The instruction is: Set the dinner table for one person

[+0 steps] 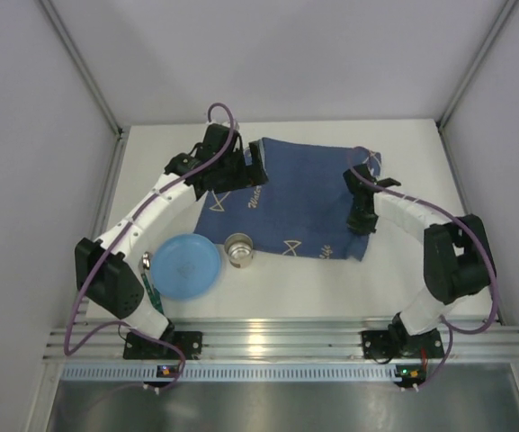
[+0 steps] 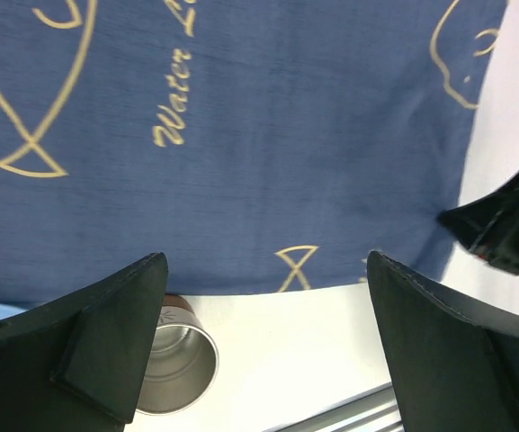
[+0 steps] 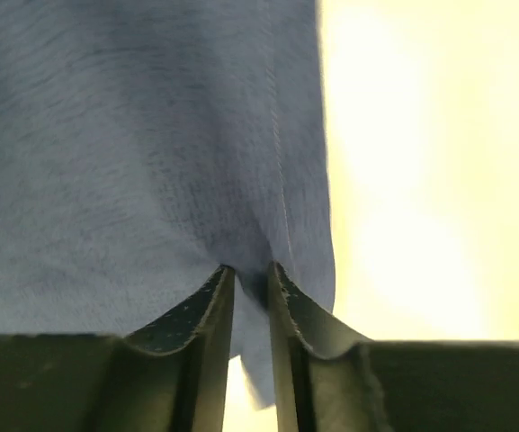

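Observation:
The white dinner table (image 1: 331, 283) carries a dark blue cloth mat (image 1: 295, 202) with pale fish drawings. My right gripper (image 1: 362, 220) is at the mat's right edge. In the right wrist view it (image 3: 250, 279) is shut on a fold of the mat (image 3: 133, 162), cloth bunched between the fingers. My left gripper (image 1: 239, 173) hovers over the mat's far left corner. From its wrist view it (image 2: 268, 351) stands wide open, holding nothing, with the mat (image 2: 241, 135) and bare table (image 2: 313, 342) below.
A blue plate (image 1: 185, 266) and a steel cup (image 1: 238, 250) sit by the mat's near left edge; the cup (image 2: 174, 369) also shows by my left finger. Cutlery (image 1: 147, 270) lies left of the plate. White walls enclose the table.

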`<state>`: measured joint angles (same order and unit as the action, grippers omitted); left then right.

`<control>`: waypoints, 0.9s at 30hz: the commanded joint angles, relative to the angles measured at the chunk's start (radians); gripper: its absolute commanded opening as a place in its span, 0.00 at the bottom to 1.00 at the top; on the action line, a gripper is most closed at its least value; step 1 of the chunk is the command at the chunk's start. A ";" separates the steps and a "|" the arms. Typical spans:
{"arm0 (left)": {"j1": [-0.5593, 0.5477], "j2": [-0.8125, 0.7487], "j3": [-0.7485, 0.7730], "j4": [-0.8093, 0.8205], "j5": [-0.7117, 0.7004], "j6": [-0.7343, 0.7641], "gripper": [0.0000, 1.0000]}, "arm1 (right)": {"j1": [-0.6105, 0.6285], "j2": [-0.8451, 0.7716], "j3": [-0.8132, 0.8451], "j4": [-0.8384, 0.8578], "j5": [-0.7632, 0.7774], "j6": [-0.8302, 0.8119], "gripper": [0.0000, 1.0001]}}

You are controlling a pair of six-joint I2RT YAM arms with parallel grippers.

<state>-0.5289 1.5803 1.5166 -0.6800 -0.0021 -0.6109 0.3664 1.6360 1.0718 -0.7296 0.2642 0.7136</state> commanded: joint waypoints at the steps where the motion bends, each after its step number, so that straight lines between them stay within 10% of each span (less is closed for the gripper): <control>1: 0.000 -0.023 -0.009 -0.042 -0.059 0.033 0.97 | -0.092 -0.024 0.019 -0.063 0.064 -0.061 0.26; 4: 0.000 -0.037 -0.031 -0.069 -0.088 0.043 0.97 | -0.164 -0.027 0.045 -0.079 0.076 -0.109 0.86; 13: 0.001 0.084 0.008 -0.036 -0.202 0.125 0.98 | -0.057 -0.148 0.122 -0.012 -0.112 -0.160 0.95; 16: 0.013 0.190 0.084 -0.010 -0.202 0.132 0.97 | 0.031 -0.151 0.102 0.053 -0.219 -0.129 0.83; 18: 0.024 0.280 0.135 0.000 -0.182 0.145 0.97 | 0.083 -0.145 0.053 0.112 -0.305 -0.100 0.45; 22: 0.026 0.443 0.346 -0.053 -0.258 0.220 0.96 | 0.152 -0.107 -0.016 0.156 -0.382 -0.078 0.05; 27: 0.026 0.622 0.530 -0.082 -0.482 0.388 0.97 | 0.184 -0.146 -0.108 0.156 -0.384 -0.082 0.00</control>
<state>-0.5083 2.1548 1.9461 -0.7429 -0.3122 -0.3580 0.5392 1.5215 1.0004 -0.6121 -0.0849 0.6220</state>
